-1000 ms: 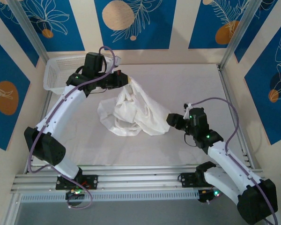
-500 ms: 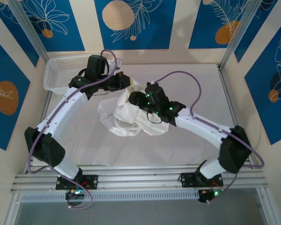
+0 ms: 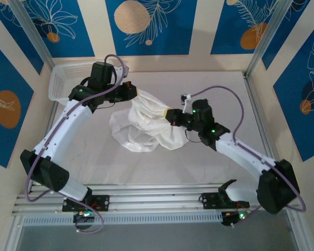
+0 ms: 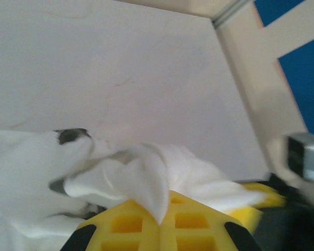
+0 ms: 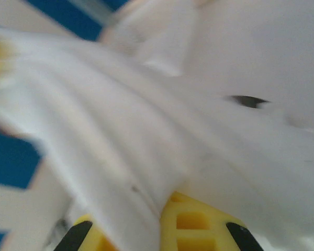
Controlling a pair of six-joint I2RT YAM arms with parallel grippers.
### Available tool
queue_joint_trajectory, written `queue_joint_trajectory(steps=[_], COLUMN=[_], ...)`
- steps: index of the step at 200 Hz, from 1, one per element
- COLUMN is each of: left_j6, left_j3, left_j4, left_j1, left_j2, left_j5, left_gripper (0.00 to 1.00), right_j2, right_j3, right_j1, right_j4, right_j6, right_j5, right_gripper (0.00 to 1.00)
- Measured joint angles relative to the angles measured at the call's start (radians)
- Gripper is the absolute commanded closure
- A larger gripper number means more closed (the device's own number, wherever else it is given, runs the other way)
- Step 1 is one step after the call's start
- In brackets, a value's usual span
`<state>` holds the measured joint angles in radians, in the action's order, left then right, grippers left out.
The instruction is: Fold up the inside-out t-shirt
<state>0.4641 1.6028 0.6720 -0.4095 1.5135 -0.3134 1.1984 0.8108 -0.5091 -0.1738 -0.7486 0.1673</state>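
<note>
Spreading step: your left gripper and right gripper both clamped on t-shirt far edge. Next: left lets go and takes a new hold, right keeps holding.

This is a robotics lab test cell, not a home. Two white arms, left and right, are bolted to an aluminium rail along the near edge of a pale tabletop. Aluminium posts frame it, and wall panels printed with blue leaf patterns enclose it. Purple cables loop off the arms. A white mesh basket sits in the far left corner.
</note>
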Motion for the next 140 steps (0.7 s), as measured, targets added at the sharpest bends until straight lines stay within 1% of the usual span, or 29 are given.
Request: queue_joint_trajectory(steps=[16, 18, 27, 36, 43, 52, 59, 77, 98, 111, 127, 140], left_j6=[-0.022, -0.023, -0.029, -0.034, -0.042, -0.068, -0.080, -0.109, -0.162, -0.200, -0.268, -0.309], left_j3=[-0.063, -0.069, -0.106, -0.135, -0.148, -0.159, -0.167, -0.201, -0.297, -0.367, -0.428, -0.437], left_j4=[-0.018, -0.020, -0.039, -0.048, -0.054, -0.061, -0.068, -0.096, -0.161, -0.206, -0.245, -0.264], left_j1=[0.003, 0.003, 0.002, 0.007, 0.013, 0.022, 0.025, 0.027, -0.008, -0.074, -0.192, -0.261], left_j2=[0.000, 0.000, 0.000, 0.000, 0.000, -0.003, -0.010, -0.055, -0.163, -0.233, -0.284, -0.281], left_j5=[0.024, 0.023, 0.024, 0.037, 0.046, 0.055, 0.058, 0.061, 0.051, 0.061, 0.100, 0.130], left_gripper=[1.00, 0.98, 0.86, 0.71, 0.62, 0.54, 0.50, 0.48, 0.48, 0.46, 0.45, 0.39], right_j2=[-0.017, -0.017, -0.014, -0.014, -0.013, -0.007, 0.002, 0.031, 0.049, 0.050, 0.050, 0.050], right_j3=[0.008, 0.010, 0.014, 0.014, 0.015, 0.022, 0.031, 0.068, 0.087, 0.087, 0.088, 0.093], right_j1=[0.060, 0.068, 0.095, 0.116, 0.127, 0.140, 0.146, 0.153, 0.153, 0.153, 0.153, 0.150], right_j4=[-0.074, -0.082, -0.103, -0.111, -0.115, -0.114, -0.109, -0.092, -0.083, -0.073, -0.066, -0.052], right_j6=[-0.014, -0.016, -0.021, -0.021, -0.021, -0.021, -0.020, -0.020, -0.020, -0.020, -0.020, -0.020], right_j5=[0.164, 0.182, 0.250, 0.298, 0.328, 0.352, 0.368, 0.399, 0.414, 0.417, 0.417, 0.416], right_gripper=[1.00, 1.00, 1.00, 1.00, 1.00, 1.00, 1.00, 1.00, 1.00, 1.00, 1.00, 1.00])
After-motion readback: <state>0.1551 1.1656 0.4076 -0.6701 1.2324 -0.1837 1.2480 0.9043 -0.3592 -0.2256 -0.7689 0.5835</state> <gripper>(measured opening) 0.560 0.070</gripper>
